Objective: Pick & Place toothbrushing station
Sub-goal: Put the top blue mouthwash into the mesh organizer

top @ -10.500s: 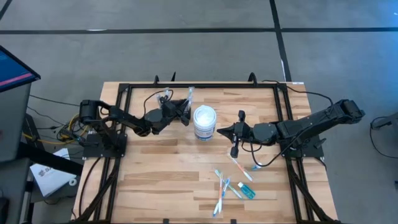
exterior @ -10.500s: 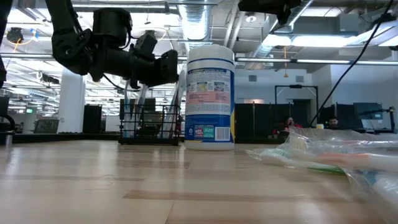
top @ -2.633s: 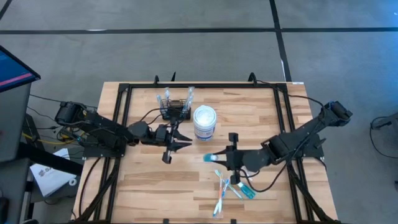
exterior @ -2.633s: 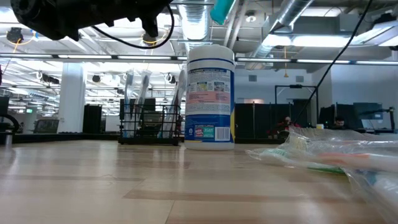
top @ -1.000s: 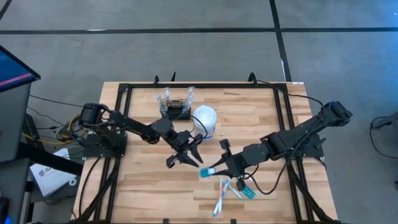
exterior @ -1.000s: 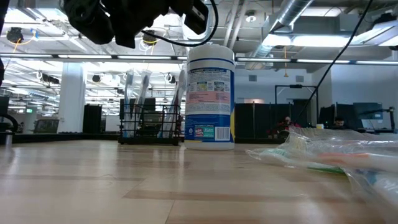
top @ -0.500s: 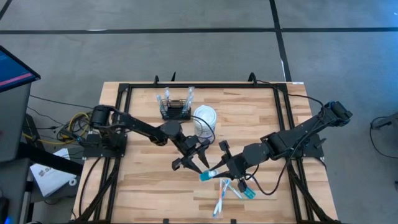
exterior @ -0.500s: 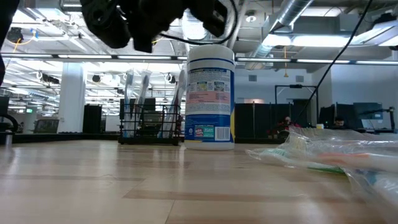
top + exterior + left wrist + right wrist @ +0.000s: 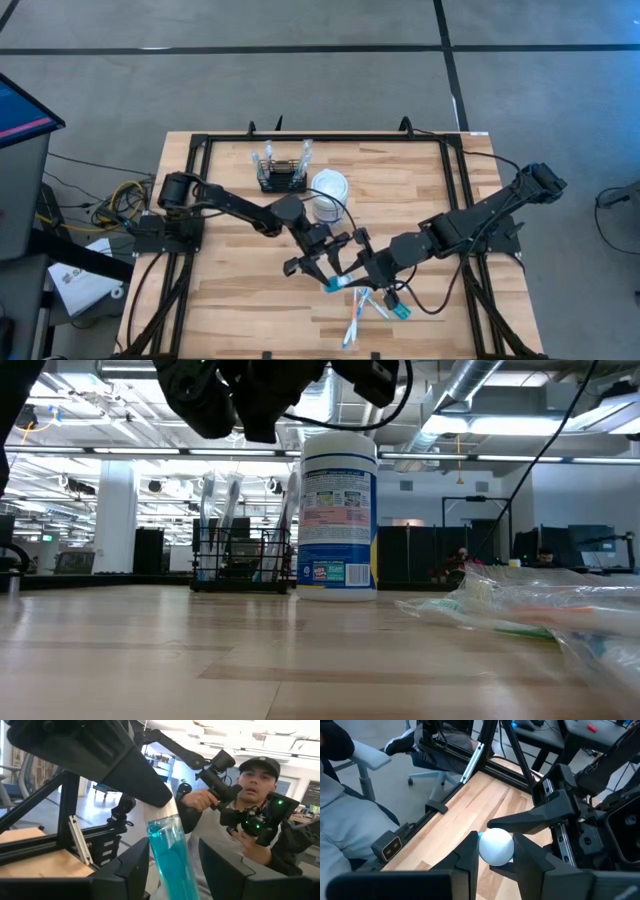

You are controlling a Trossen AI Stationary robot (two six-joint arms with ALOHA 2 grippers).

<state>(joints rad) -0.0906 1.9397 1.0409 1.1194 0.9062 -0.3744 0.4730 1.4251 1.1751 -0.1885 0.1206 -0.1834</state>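
The toothbrushing station [image 9: 282, 178], a low black wire rack with brushes standing in it, rests on the table at the far middle, beside a white tub [image 9: 328, 192]; the low view shows both [image 9: 240, 560]. My right gripper [image 9: 352, 275] is shut on a translucent blue-ended tube [image 9: 336, 284] above the table's middle. My left gripper [image 9: 325, 270] is open, and its fingers stand on either side of the tube's blue end [image 9: 170, 855]. I cannot tell whether they touch it. My right gripper pinches the tube between its two fingers [image 9: 467, 857], and the tube's rounded end [image 9: 496, 847] sticks out past them. The fingers lie along the tube and come from the table's right, slanting down. The tube is lifted clear of the table.
Several loose packaged toothbrushes [image 9: 365, 310] lie on the near right of the table, also seen in the low view [image 9: 520, 610]. A black frame [image 9: 200, 150] runs around the table's edges. A person [image 9: 255, 785] holding controllers is beyond the table's near edge.
My left gripper has moved toward the table's right and near edges, away from the tub, until its fingers stand around the blue end of the tube. My right gripper has kept the tube almost still.
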